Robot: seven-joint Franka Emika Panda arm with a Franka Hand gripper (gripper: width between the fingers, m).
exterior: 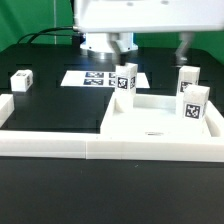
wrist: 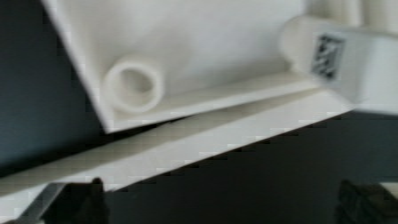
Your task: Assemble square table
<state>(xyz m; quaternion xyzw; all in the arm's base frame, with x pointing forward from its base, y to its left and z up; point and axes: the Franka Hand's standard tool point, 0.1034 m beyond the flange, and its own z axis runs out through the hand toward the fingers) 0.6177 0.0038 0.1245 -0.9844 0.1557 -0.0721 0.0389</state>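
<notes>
Slab (exterior: 150,118) lies flat against the wall (exterior: 60,145), near right in the exterior view. Legs (exterior: 192,103) stand: three in the slab's corners, one loose far left. Three look fitted, probably. Claw (wrist: 210,205) wide, empty. Black table (exterior: 60,105); marker board (exterior: 98,77) far.

On the black counter (exterior: 50,110), the white square table slab (exterior: 160,125) lies flat in the near corner toward the exterior view's right, against the long low white border wall (exterior: 60,146). A small dark mark shows at the slab's near edge. Four white tagged leg blocks stand about: one (exterior: 21,81) alone on the exterior view's left, one (exterior: 126,78) in the slab's far left corner, and two (exterior: 192,104) (exterior: 187,80) at its right side. The marker board (exterior: 98,77) lies flat behind, before the robot's base (exterior: 108,42).
</notes>
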